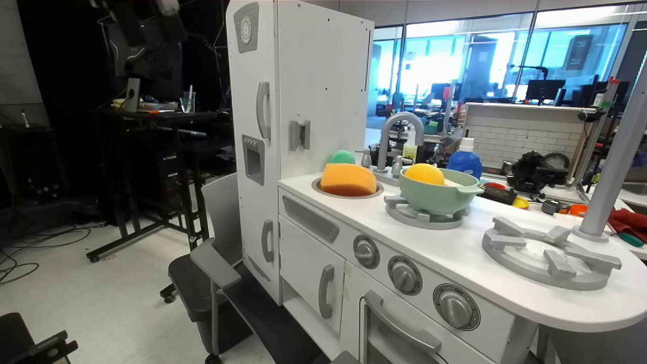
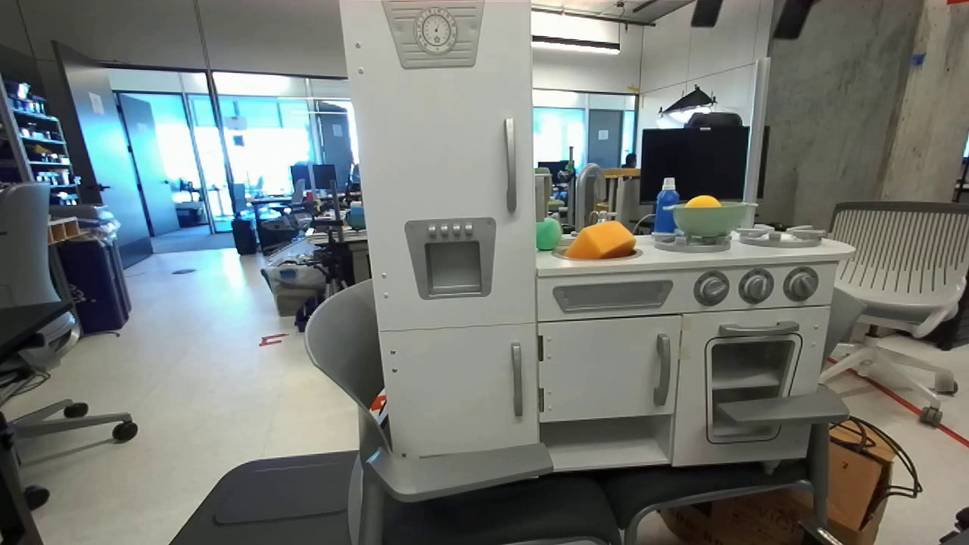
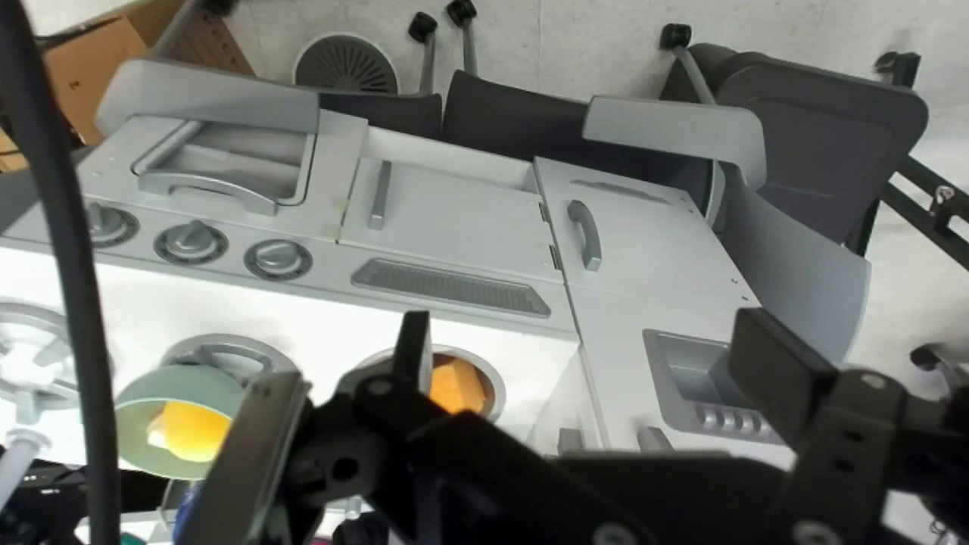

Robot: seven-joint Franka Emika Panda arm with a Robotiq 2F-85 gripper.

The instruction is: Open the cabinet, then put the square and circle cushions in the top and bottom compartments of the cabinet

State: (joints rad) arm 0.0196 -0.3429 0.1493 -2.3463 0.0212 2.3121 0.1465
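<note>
The gripper (image 3: pixel 596 359) has its jaws wide apart, the closed cabinet (image 3: pixel 643 250) showing between them; past one jaw, the sink basin (image 1: pixel 316 186) holds the square orange cushion (image 3: pixel 456 384); farther out, the pale green bowl (image 3: pixel 178 380) holds the round yellow cushion (image 3: pixel 195 433).

Right of centre in an exterior view, a pale green bowl (image 2: pixel 710 221) stood on a grey burner (image 2: pixel 690 246), a blue bottle (image 2: pixel 666 212) at its left and a monitor (image 2: pixel 696 159) behind. A white chair (image 2: pixel 899 291) stood far right, a cardboard box (image 2: pixel 855 473) lower right.
</note>
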